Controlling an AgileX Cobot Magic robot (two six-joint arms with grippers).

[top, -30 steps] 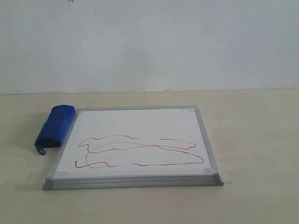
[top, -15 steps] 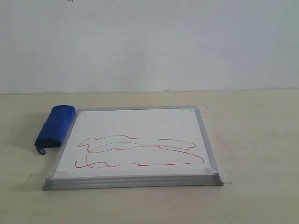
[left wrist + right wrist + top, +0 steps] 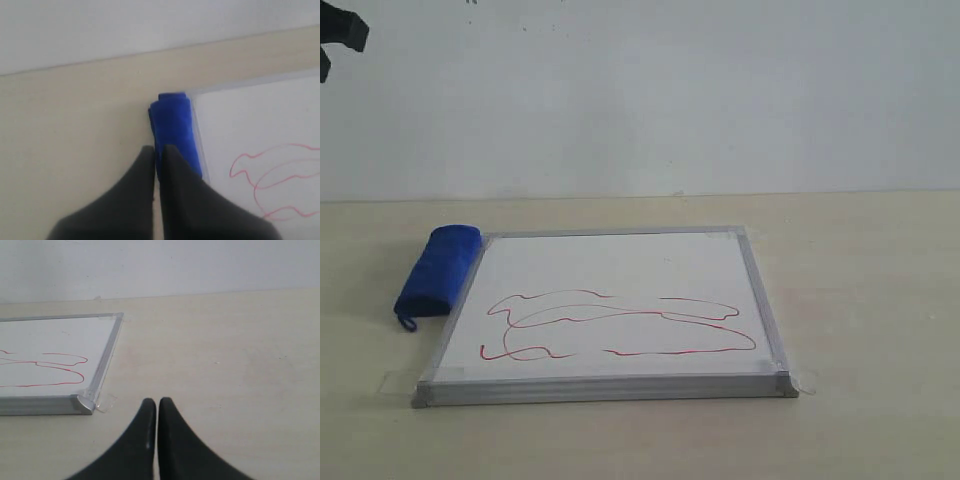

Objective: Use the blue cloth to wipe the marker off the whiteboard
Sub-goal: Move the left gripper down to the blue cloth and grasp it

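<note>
the blue cloth (image 3: 438,270) lies as a rolled bundle on the worktop (image 3: 860,300), right against the left edge of the whiteboard (image 3: 620,262) near its far left corner, its loop tag at the near end. nothing grips it. the whiteboard lies flat, and the marker (image 3: 670,351) runs in red loops across its near half, all intact, so no wiping has been done.

the step in hand, as i judge it, is the approach to fetch the cloth. the left hand (image 3: 158,152) hangs above the worktop with the cloth just ahead of its tips in the left wrist view. its two fingers are pressed together and hold nothing. in the exterior view only a dark bit (image 3: 342,32), likely of that arm, shows at the upper left corner, high over the cloth's side of the scene. the right hand (image 3: 157,404) is likewise pinched closed and empty, over bare worktop off to the right of the board's near right corner.

the next move calls for the left hand to spread its fingers wide enough to straddle the roll across its short side, come down over its middle and close firmly, since the fuzzy bundle looks soft and may slip or unroll. the frame touches the cloth, so the finger on that side must avoid catching on it.
</note>
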